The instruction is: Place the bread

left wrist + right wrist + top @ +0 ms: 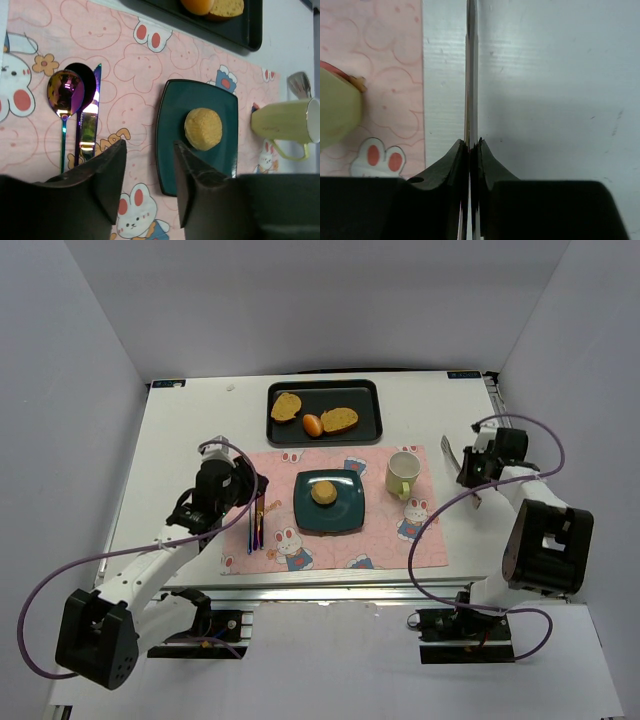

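Small round golden-tan bun [323, 493]: on square teal plate [345, 518].
Left fingers [112, 175]: partly open.
Right fingers [452, 165]: clamped on thin metal utensil [469, 75].

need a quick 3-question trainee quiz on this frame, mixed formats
1. True or false: the small round golden-tan bun lies on the square teal plate.
2. Multiple choice: the left gripper is A) open and empty, B) shut on the bun, C) shut on the plate.
3. Short answer: which gripper holds the thin metal utensil?
Key: 1 true; 2 A; 3 the right gripper.
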You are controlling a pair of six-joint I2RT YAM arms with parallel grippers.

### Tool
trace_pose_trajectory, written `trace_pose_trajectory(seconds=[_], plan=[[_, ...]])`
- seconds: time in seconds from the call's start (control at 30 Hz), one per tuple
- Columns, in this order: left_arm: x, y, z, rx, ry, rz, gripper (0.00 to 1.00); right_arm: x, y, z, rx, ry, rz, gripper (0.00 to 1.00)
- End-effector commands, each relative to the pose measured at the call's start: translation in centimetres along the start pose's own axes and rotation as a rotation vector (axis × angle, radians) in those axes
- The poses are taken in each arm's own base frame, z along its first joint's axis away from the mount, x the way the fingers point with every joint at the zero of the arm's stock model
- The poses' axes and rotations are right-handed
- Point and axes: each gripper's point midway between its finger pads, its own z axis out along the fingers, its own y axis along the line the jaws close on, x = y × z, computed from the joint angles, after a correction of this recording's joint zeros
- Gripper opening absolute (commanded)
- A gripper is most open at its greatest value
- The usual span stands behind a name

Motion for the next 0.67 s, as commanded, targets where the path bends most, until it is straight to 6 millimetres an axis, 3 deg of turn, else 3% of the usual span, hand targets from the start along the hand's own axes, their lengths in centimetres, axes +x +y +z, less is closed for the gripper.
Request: trace_pose_trajectory(seconds=[0.0, 0.1, 0.23, 0.37, 0.4, 0.43, 0.47, 0.5, 0.6, 0.63], plan=[[-2.2, -2.3, -0.2, 0.068, -0.041, 0.008, 0.57, -0.2, -1.7, 1.7, 0.073, -0.061, 0.011, 0.00], [-2.0, -2.4, -0.1, 0.075, -0.032, 0.013, 0.63, 2.1, -1.8, 3.1, 0.059, -0.001, -0.005, 0.20], [-1.6, -2.6, 0.1, 0.093, -0.015, 0.007, 0.64, 3.7, -2.1, 3.7, 0.048, 0.060, -0.060, 0.64], [-0.8, -3.2, 0.4, 0.128, 0.014, 0.005, 0.60, 3.2, -2.4, 2.8, 0.053, 0.076, -0.123, 0.76], [-0.7, -3.4, 0.5, 0.140, 0.019, 0.007, 0.39, 1.9, -2.7, 2.0, 0.070, 0.050, -0.129, 0.76], [-0.3, -3.7, 0.6, 0.158, 0.040, 0.009, 0.28, 1.0, -2.5, 1.6, 0.066, 0.031, -0.134, 0.77], [0.0, -3.8, 0.6, 0.164, 0.054, 0.012, 0.18, -0.5, -2.3, 0.5, 0.063, -0.010, -0.152, 0.86], [-0.1, -4.4, 0.9, 0.188, 0.049, 0.013, 0.10, -1.9, -1.9, -0.2, 0.050, -0.042, -0.165, 0.90], [0.3, -5.7, 1.1, 0.231, 0.077, 0.036, 0.13, -5.4, -1.0, -2.4, 0.030, -0.144, -0.193, 0.89], [0.9, -6.2, 1.3, 0.239, 0.100, 0.051, 0.26, -7.1, -0.7, -3.2, 0.025, -0.185, -0.199, 0.90]])
